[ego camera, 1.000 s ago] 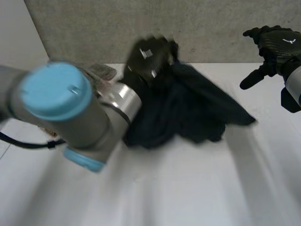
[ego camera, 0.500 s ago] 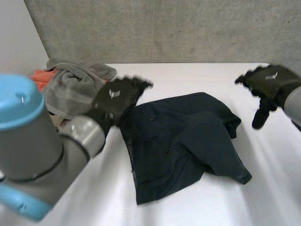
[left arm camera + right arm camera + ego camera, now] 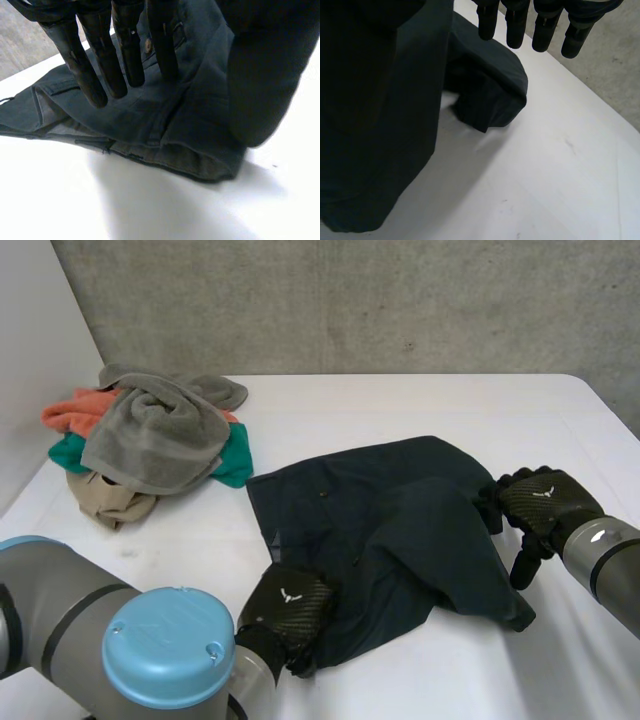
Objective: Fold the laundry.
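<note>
A dark navy garment (image 3: 400, 540) lies crumpled and partly spread in the middle of the white table (image 3: 420, 405). My left hand (image 3: 290, 608) rests at the garment's near left corner. In the left wrist view its fingers (image 3: 127, 55) stand straight over the hemmed edge of the garment (image 3: 190, 125), with the thumb apart and nothing pinched. My right hand (image 3: 540, 508) is at the garment's right edge, beside a bunched fold. In the right wrist view its fingers (image 3: 516, 25) hang straight above that fold of the garment (image 3: 487, 90) and hold nothing.
A pile of laundry sits at the back left: a grey towel (image 3: 160, 425) on top, orange cloth (image 3: 68, 410), teal cloth (image 3: 235, 465) and a beige piece (image 3: 105, 502). A grey wall (image 3: 350, 300) runs behind the table.
The garment went from hanging bunched at the left hand to lying on the table. My left hand swung to its near left corner. My right hand came down to its right edge.
</note>
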Action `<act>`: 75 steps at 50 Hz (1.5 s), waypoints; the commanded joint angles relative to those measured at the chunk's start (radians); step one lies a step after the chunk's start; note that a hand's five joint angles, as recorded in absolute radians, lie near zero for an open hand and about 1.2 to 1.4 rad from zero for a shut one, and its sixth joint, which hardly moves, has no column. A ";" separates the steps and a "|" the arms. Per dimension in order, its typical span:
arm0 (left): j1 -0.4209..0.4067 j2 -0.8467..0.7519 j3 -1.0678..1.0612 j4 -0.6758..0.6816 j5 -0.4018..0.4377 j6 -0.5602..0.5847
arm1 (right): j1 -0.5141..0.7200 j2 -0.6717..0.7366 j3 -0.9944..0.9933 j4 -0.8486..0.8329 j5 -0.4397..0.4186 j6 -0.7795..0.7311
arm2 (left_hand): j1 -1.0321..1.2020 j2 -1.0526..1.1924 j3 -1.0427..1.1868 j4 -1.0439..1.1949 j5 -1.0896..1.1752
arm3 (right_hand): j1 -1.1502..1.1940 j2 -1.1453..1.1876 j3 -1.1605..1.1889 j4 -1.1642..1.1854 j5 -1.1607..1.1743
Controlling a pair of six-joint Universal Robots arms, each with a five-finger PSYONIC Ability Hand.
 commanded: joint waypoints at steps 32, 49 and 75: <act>0.171 0.064 0.558 0.276 0.089 0.366 | -0.012 -0.121 -0.016 -0.016 0.004 0.029 | 0.794 0.807 0.806 0.804 0.808 | -0.045 -0.028 -0.025 -0.027 -0.044; -0.058 -0.325 0.670 0.304 0.408 0.131 | -0.161 -0.123 -0.044 -0.040 -0.008 0.097 | -0.418 -0.406 -0.406 -0.409 -0.404 | -0.045 -0.028 -0.025 -0.027 -0.044; 0.092 0.137 0.030 -0.020 -0.037 0.035 | -0.167 -0.048 -0.050 0.167 -0.329 -0.420 | -0.280 -0.267 -0.268 -0.271 -0.266 | 0.205 0.222 0.224 0.223 0.205</act>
